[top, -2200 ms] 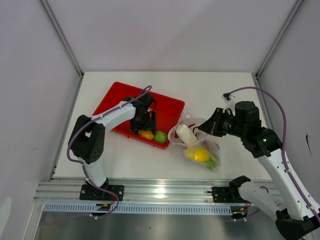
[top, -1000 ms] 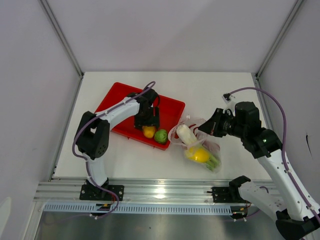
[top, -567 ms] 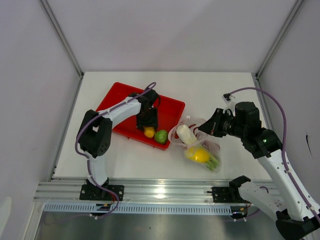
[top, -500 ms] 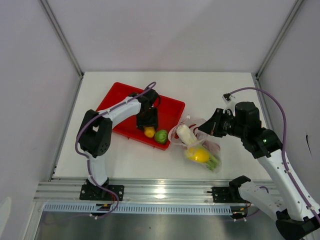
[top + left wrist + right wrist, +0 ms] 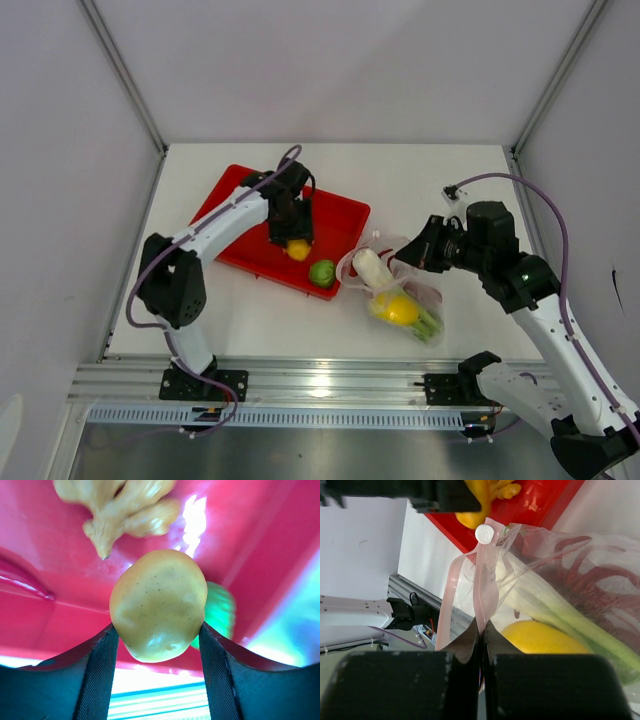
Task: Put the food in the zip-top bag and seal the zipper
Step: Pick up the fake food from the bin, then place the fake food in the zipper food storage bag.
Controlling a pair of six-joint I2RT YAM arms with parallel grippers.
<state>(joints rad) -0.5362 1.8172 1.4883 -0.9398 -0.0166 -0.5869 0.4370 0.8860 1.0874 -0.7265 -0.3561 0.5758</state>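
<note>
The left gripper [image 5: 296, 243] has lifted toward 12 o'clock over the red tray [image 5: 336, 214], its fingers clamped on a yellow oval fruit [image 5: 158, 611]. The green round fruit [image 5: 321, 272] sits in the tray's 5 o'clock corner. At its 3 o'clock lies the zip-top bag [image 5: 424, 296], with the leek [image 5: 370, 268] inside. The right gripper [image 5: 481, 632] pinches the zipper [image 5: 485, 592].

Glossy red plastic tray [image 5: 45, 540] with bright glare, smooth faintly speckled yellow oval fruit [image 5: 157, 605] over the tray, clear crinkly plastic zip-top bag [image 5: 555, 545] beside the tray, its translucent pinkish zipper [image 5: 485, 595], matt white table [image 5: 420, 170] under the tray, brushed metal rail [image 5: 320, 383]
</note>
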